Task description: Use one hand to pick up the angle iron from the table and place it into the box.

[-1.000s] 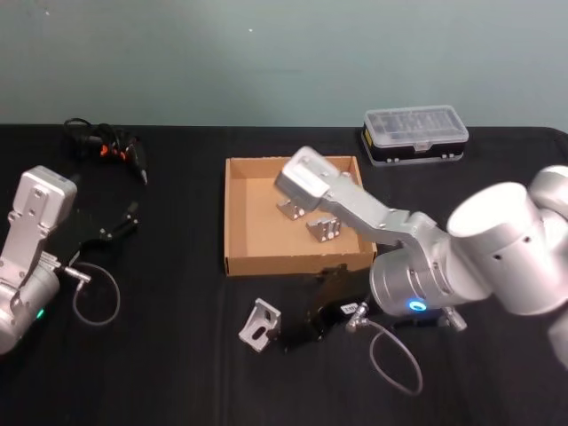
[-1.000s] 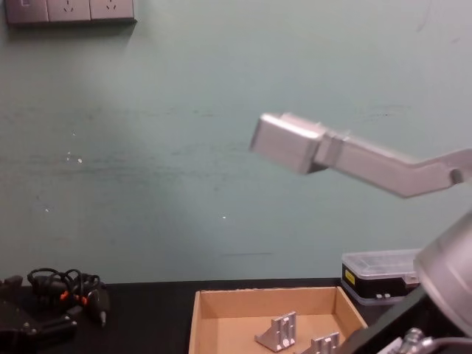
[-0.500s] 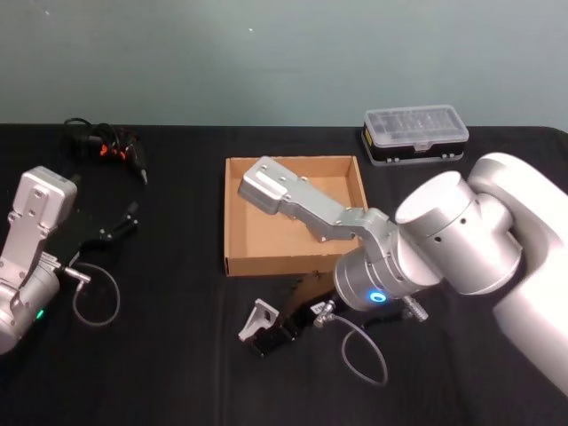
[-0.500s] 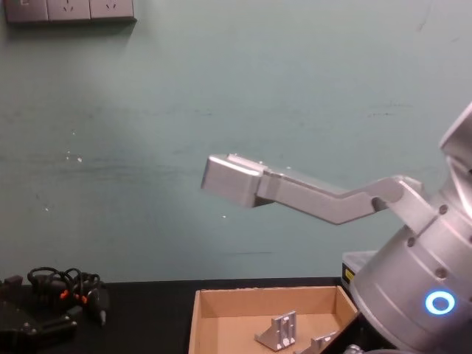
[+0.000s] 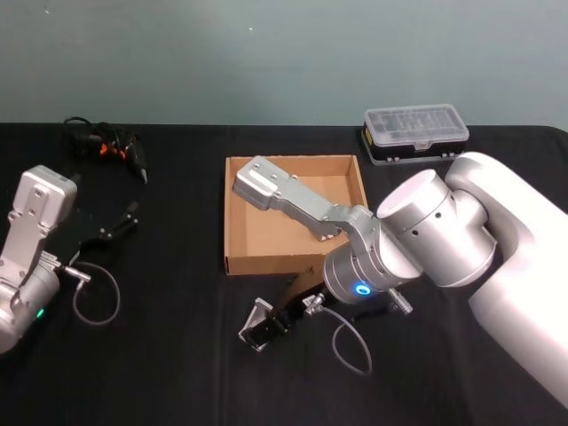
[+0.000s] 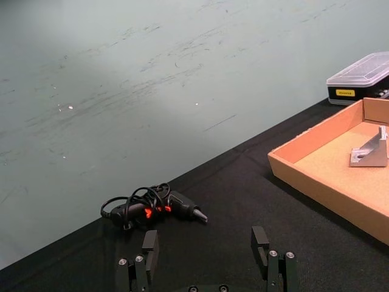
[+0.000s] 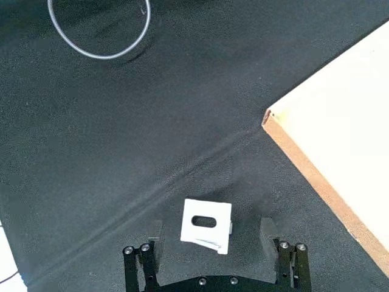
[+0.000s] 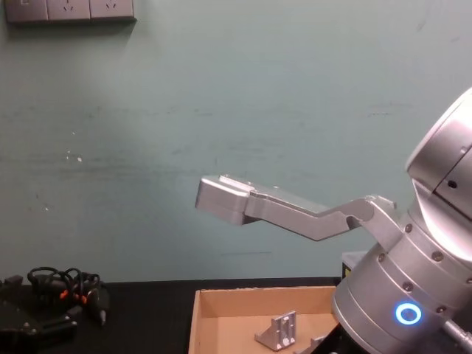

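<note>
My left claw (image 5: 129, 220) hovers out at 9 o'clock above the black surface (image 5: 177, 355). Its fingers are spread and hold nothing, and it is well apart from the work, so I judge it the wrong one for this job. Moving right, the angle iron (image 5: 256, 318) lies flat on the surface near the front wall of the box (image 5: 266, 264), at about 7 o'clock from the box's middle and not touching the cardboard. My right claw (image 5: 273, 325) is down over it, reaching in from the 3 o'clock side with the arm slung across the box. The right wrist camera shows the relation that matters. The angle iron (image 7: 206, 225) sits between my two open fingers (image 7: 155, 237), with a gap on either side and neither pad touching it as far as I can tell. Its slotted face looks up at the camera, and the slot runs roughly along the line from one finger to the other, with the piece a little skewed. I expect closing to pinch it across its two side edges and perhaps square it up. From there the box lies at about 1 o'clock, a short lift over a low wall. At least one bracket (image 8: 280, 330) already rests inside. The clear-lidded case (image 5: 414, 133) stands farther right, beyond the box.
</note>
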Controlling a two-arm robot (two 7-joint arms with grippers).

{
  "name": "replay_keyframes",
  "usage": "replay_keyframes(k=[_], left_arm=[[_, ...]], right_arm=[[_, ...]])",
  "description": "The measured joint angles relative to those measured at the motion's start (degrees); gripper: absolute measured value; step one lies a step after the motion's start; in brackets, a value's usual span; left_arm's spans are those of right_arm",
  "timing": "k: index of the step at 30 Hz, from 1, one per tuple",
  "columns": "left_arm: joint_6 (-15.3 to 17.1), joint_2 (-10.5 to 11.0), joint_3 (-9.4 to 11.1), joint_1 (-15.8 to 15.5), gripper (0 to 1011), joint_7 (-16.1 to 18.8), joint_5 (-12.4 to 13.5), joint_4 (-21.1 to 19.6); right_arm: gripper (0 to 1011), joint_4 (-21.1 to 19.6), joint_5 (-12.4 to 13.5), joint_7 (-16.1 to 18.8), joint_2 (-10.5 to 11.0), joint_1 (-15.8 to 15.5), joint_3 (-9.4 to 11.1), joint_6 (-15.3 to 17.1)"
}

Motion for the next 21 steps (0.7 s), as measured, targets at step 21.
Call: replay_keyframes(k=[21], left_arm=[[0.00,0.00,0.00,0.01,1000,0.00,0.00,0.00]], right_arm=[[629,-0.44,0.05,0.00,0.18,-0.10,0.09,0.03]])
